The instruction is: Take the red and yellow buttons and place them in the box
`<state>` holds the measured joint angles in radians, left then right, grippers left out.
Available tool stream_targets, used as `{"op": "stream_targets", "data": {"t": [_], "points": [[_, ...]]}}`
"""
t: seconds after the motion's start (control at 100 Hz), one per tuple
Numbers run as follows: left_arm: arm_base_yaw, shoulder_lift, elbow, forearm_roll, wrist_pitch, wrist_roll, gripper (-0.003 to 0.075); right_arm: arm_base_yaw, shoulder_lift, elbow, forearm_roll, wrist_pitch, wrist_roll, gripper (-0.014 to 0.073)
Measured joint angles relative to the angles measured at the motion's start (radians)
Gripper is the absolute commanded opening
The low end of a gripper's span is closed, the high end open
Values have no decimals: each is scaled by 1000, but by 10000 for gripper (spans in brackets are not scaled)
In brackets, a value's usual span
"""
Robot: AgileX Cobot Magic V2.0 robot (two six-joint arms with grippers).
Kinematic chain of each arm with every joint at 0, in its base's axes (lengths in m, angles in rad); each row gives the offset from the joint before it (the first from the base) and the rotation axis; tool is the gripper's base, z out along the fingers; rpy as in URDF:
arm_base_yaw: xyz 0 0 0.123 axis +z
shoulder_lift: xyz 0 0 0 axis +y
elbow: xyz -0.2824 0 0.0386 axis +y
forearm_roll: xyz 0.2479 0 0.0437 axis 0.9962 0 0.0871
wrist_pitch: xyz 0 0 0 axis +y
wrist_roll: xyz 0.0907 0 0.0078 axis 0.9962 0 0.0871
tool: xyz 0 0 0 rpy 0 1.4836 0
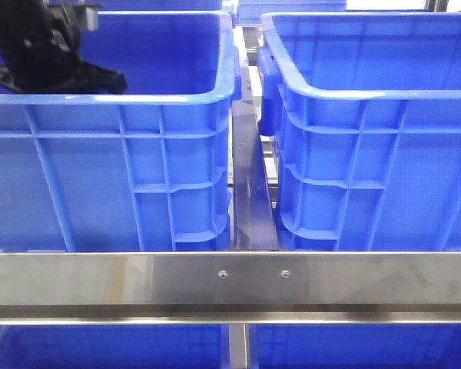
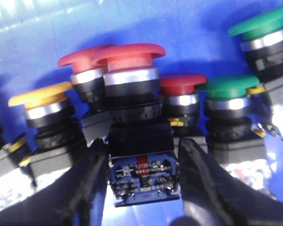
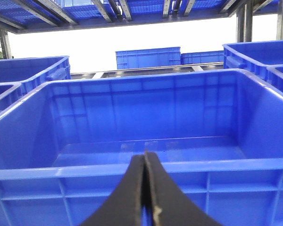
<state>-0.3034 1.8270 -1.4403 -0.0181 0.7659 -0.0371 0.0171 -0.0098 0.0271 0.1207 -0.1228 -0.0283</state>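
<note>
In the left wrist view, several push buttons stand on a blue crate floor. My left gripper (image 2: 144,143) is closed on the black contact block of a red mushroom-cap button (image 2: 129,56), with one finger on each side. A yellow-capped button (image 2: 40,96) stands beside it, and two more red ones (image 2: 80,59) (image 2: 181,84) stand behind. In the front view my left arm (image 1: 46,46) reaches into the left blue crate (image 1: 107,100), which hides the gripper. My right gripper (image 3: 145,157) is shut and empty just outside the near rim of an empty blue box (image 3: 85,170).
Two green-capped buttons (image 2: 226,87) (image 2: 264,21) stand beside the red ones. A second blue crate (image 1: 369,96) sits on the right, with a dark divider (image 1: 250,184) between the crates. A steel rail (image 1: 230,280) runs across the front. More blue crates (image 3: 148,57) stand on racks behind.
</note>
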Motion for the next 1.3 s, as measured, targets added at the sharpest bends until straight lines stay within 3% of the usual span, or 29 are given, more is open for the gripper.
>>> {"op": "stream_targets", "data": {"t": [0.4,0.99,1.3], "points": [[-130,-281,0,2,43,22,-19,0,0,0,0,0,0,-68],[-564,-426,0,6,90,25,-19,0,0,0,0,-28,0,-68],[-606,-426,0,18,96,25,-19,0,0,-89,0,-33,28,-68]]}}
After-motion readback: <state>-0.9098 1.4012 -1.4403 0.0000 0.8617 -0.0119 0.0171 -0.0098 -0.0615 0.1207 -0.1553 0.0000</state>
